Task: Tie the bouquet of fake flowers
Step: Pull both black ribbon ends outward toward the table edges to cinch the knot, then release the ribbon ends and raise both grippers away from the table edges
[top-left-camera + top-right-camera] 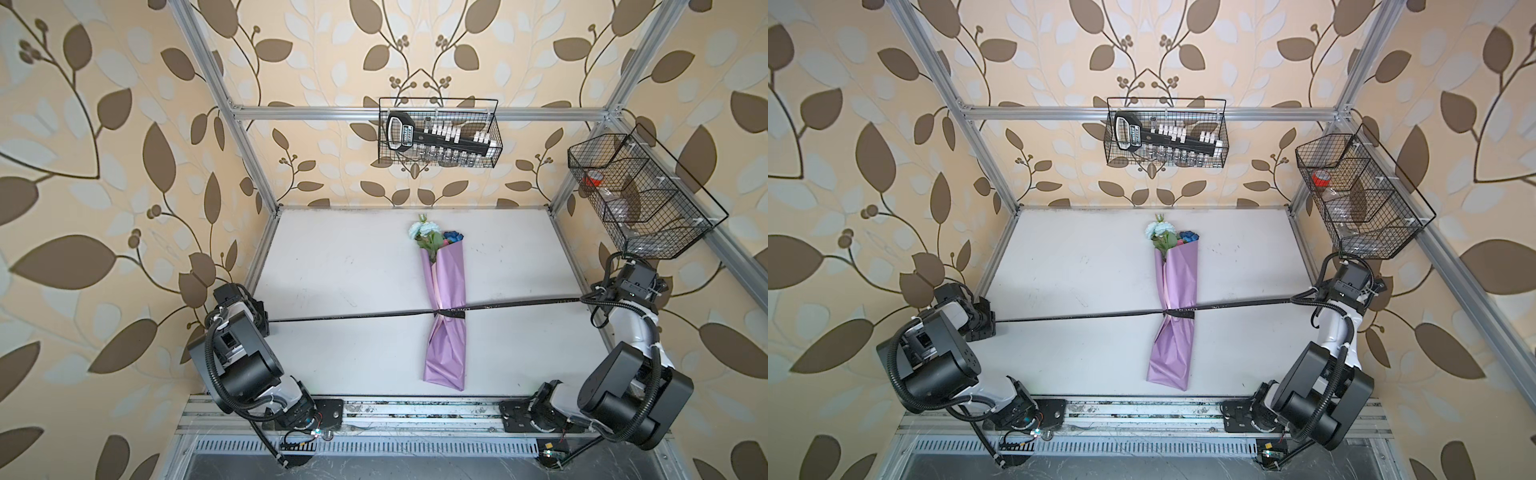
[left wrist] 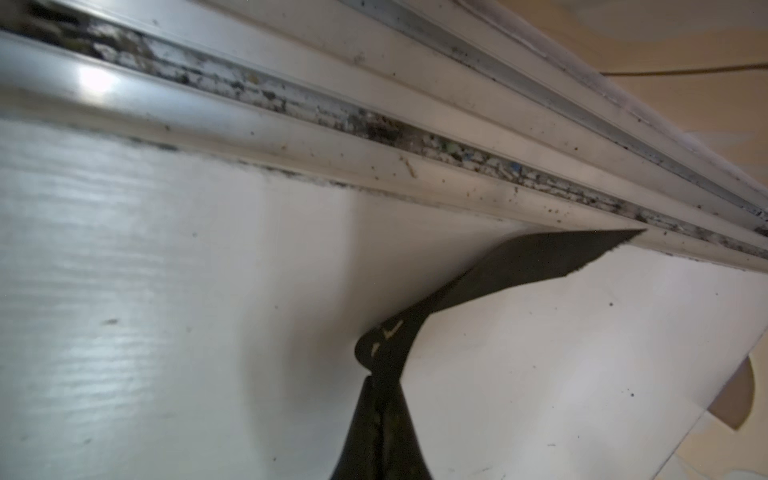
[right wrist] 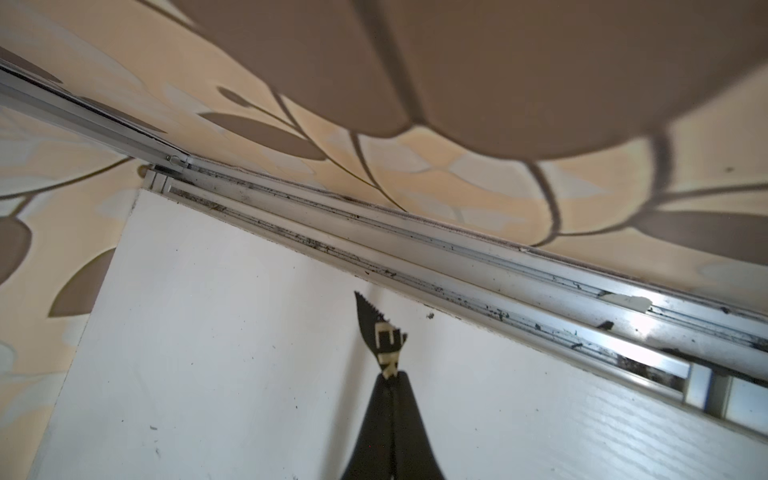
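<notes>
Both grippers clamped on the ribbon ends, ribbon stretched straight across the wrapped bouquet.

I've got the bouquet of fake flowers (image 1: 444,291) lying mid-table (image 1: 332,257), blooms toward the back wall, lilac paper tail toward the front. The black ribbon (image 1: 353,316) goes around its lower part, cinches the paper narrow and runs out to both sides. My left gripper (image 2: 372,376) is at the table's left edge, jaws tight on the ribbon, with a short tail flopping past the tips to the frame rail (image 2: 415,166). The right gripper (image 3: 392,374) is at the right edge, pinching the lettered end the same way. Knot or plain wrap, can't tell.
</notes>
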Tool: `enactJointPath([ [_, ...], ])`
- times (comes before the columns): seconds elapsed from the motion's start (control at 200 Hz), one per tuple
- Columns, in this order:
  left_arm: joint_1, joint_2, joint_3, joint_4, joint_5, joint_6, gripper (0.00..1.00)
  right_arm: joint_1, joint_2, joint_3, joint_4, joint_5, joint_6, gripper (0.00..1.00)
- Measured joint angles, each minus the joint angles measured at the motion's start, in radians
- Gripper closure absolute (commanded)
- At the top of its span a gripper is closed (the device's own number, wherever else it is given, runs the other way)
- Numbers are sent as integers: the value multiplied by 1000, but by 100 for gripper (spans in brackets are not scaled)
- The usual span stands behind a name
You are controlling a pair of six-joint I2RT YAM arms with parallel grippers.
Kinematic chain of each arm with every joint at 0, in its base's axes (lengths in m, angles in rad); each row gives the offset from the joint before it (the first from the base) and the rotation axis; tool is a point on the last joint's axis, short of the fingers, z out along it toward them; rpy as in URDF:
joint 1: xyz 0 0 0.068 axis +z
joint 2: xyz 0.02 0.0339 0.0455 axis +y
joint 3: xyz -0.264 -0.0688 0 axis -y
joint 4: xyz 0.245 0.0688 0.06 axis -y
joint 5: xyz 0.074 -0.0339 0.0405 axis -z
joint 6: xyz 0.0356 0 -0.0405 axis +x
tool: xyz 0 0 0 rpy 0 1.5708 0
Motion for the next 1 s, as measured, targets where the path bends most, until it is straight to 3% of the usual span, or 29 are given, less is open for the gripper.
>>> enactJointPath([
  [1.0,211,89,106,-107,10,-3,100,-126,83,40,-6,-26,-25,100],
])
